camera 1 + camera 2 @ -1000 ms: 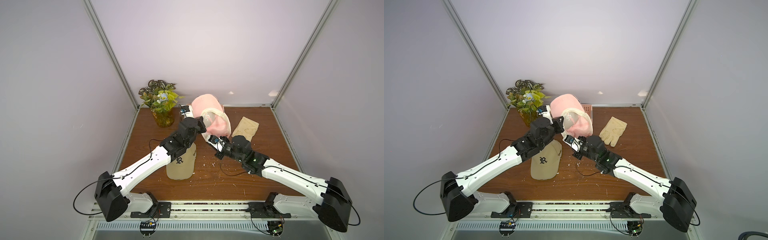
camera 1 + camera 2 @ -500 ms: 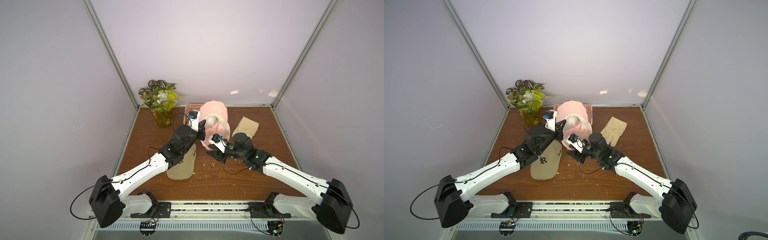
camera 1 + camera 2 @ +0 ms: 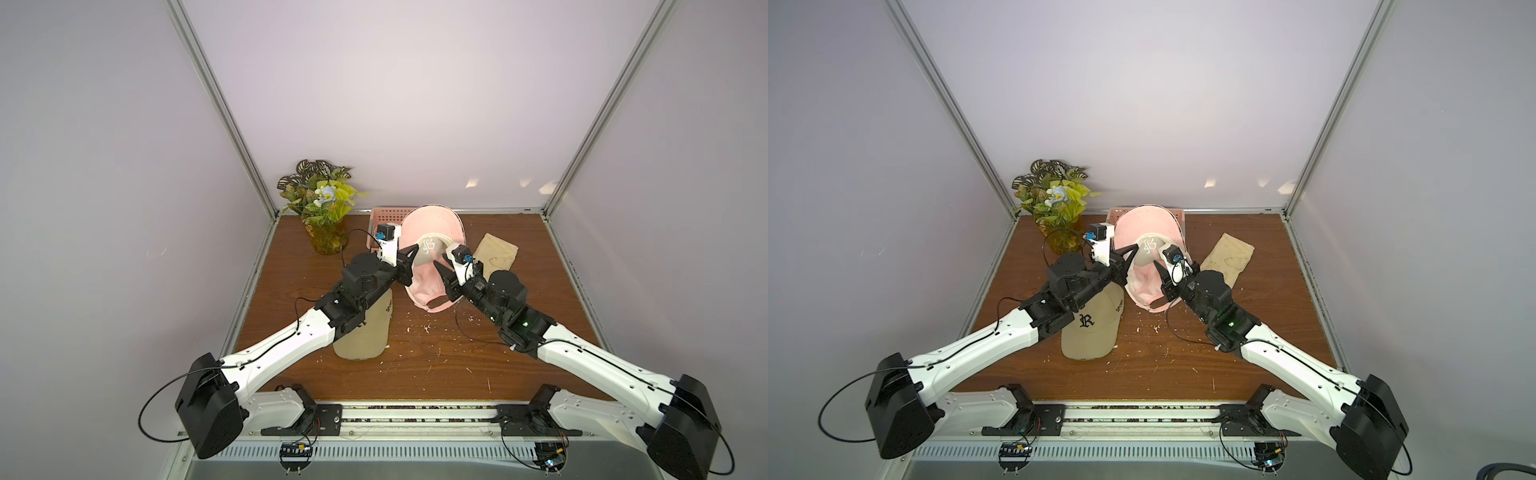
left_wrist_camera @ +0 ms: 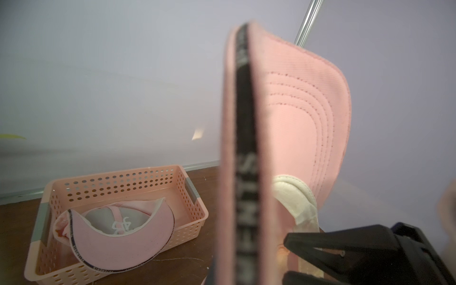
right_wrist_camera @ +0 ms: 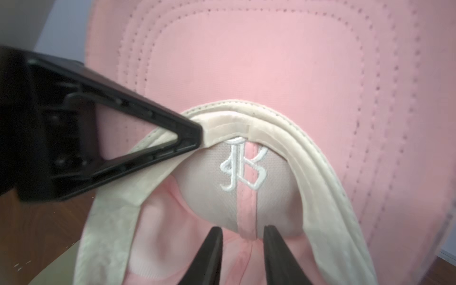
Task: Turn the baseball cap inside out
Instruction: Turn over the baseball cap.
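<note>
A: Start at the left. What stands there?

B: A potted plant (image 3: 319,210) in the far left corner of the wooden table (image 3: 516,366). Nearer the front a beige cap (image 3: 1090,332) with a black letter lies flat, partly under the left arm.

A: And the left gripper (image 3: 411,254)?

B: It is clamped tight on the cream sweatband at the rim of the pink baseball cap (image 3: 432,232), holding the cap up above the table. In the right wrist view that gripper (image 5: 197,134) pinches the band just beside the white embroidered letters.

A: Where is the cap, then?

B: In the middle of the table, between the two grippers, brim upward and toward the back wall, its opening facing the camera head. The crown hangs down, partly pushed through, so lining and seam tape show. Behind it sits a pink perforated basket (image 4: 118,182), and the left wrist view shows another pink cap (image 4: 118,237) lying in it.

A: The right gripper (image 3: 1160,268)?

B: Its jaws stand a little apart, tips inside the cap's opening. In the right wrist view its fingertips (image 5: 213,237) sit on either side of the pink centre seam, close below the letters; I cannot tell whether they press the fabric.

A: Farther right?

B: A tan glove (image 3: 496,253) lies flat on the table, just beyond the right gripper's wrist.
</note>
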